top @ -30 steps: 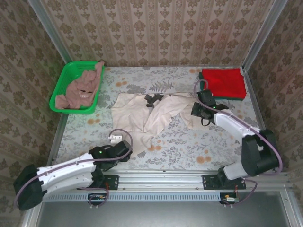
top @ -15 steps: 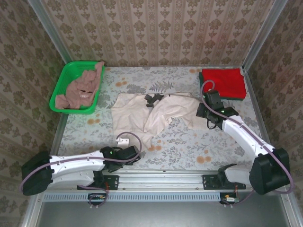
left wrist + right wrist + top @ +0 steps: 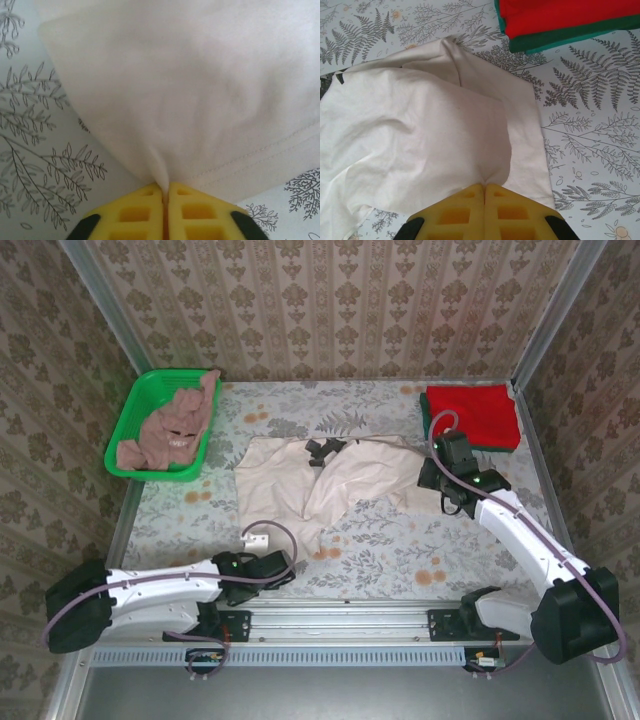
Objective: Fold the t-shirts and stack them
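Now both pincers pinch the cream t-shirt (image 3: 282,490) mid-table — left gripper (image 3: 165,189) pressed together on its near hem, right gripper (image 3: 484,189) clamped on its right edge — likely to spread it flat for folding. Red t-shirt (image 3: 470,410) sits folded at the table's far right corner.

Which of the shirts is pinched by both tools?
The cream shirt, spread mid-table, its edges in the shut left tool and right tool. The red shirt lies folded on the green one; the pink-brown one sits in the basket.
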`<state>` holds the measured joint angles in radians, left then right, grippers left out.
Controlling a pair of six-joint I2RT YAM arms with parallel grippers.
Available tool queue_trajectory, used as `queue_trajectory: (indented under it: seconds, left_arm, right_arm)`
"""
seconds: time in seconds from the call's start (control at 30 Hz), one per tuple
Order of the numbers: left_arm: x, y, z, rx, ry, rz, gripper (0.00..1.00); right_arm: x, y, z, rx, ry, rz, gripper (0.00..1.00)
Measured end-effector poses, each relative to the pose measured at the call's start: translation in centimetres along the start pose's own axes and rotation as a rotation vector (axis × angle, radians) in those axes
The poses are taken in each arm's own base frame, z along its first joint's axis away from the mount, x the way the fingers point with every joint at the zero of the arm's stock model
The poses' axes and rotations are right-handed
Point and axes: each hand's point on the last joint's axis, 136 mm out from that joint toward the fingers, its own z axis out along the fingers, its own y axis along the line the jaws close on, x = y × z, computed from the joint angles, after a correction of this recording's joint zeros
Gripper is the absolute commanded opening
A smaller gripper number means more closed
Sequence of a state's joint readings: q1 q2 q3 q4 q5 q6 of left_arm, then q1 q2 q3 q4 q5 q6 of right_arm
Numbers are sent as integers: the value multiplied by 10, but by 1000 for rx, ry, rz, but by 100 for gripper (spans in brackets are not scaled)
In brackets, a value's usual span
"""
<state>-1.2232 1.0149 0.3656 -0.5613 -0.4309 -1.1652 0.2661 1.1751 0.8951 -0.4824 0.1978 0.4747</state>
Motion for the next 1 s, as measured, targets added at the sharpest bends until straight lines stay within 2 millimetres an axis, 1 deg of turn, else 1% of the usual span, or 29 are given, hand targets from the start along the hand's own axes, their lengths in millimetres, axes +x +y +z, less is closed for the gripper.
queue_trajectory:
  seconds: [0.07,0.13,0.17,0.23,0.27,0.3,0.37,0.43,0.47,0.53,0.57,0.6,0.63,0.67,0.73,0.8,0.83,0.87,0.9,0.93,0.97,1.0]
  left_arm:
    - [-3,-2,-4,22,-12,7,0]
    - [-12,-4,-12,63,-41,-3,0]
    - [-19,-4,-17,82,-60,-9,0]
    - [-41,-4,-34,128,-117,-35,0]
    - [-55,-4,-45,147,-151,-51,0]
    - [-73,-3,-59,165,-192,-72,0]
    - [-114,3,-88,180,-285,-117,0]
    - [-160,10,-122,180,-366,-151,0]
    - [-179,14,-134,170,-397,-160,0]
    - [-226,22,-158,141,-439,-169,0]
    - [-247,24,-167,133,-451,-168,0]
    - [-276,29,-178,126,-468,-173,0]
    - [-306,32,-188,126,-494,-174,0]
    - [-330,36,-195,126,-510,-172,0]
    - [-390,43,-212,131,-557,-151,0]
    - [-445,46,-236,157,-629,-118,0]
    - [-475,46,-251,176,-677,-98,0]
    - [-496,47,-263,190,-722,-83,0]
    - [-519,48,-279,209,-778,-61,0]
    - [-538,49,-296,224,-838,-44,0]
    - [-552,50,-309,237,-895,-30,0]
    - [-561,52,-321,253,-945,-19,0]
  right_arm:
    - [-1,2,-6,-22,-6,3,0]
    - [-3,7,-18,-61,-21,5,0]
    - [-4,11,-24,-86,-31,8,0]
    - [-8,25,-43,-184,-54,25,0]
    - [-9,32,-51,-232,-63,31,0]
    - [-11,41,-59,-284,-70,32,0]
    - [-14,58,-69,-351,-65,23,0]
    - [-25,73,-71,-375,-51,13,0]
    - [-33,78,-71,-375,-50,9,0]
    - [-59,88,-67,-344,-52,-3,0]
    - [-73,91,-66,-329,-58,-4,0]
    - [-91,95,-63,-307,-60,-9,0]
    - [-114,100,-62,-295,-82,-10,0]
    - [-134,103,-60,-281,-100,-8,0]
    - [-181,109,-57,-259,-153,-4,0]
    - [-221,111,-57,-246,-201,3,0]
    - [-242,112,-58,-244,-230,11,0]
    - [-261,113,-60,-247,-263,18,0]
    - [-280,114,-63,-251,-300,23,0]
    - [-296,113,-66,-257,-333,30,0]
    - [-310,113,-70,-263,-364,39,0]
    - [-325,111,-75,-271,-401,50,0]
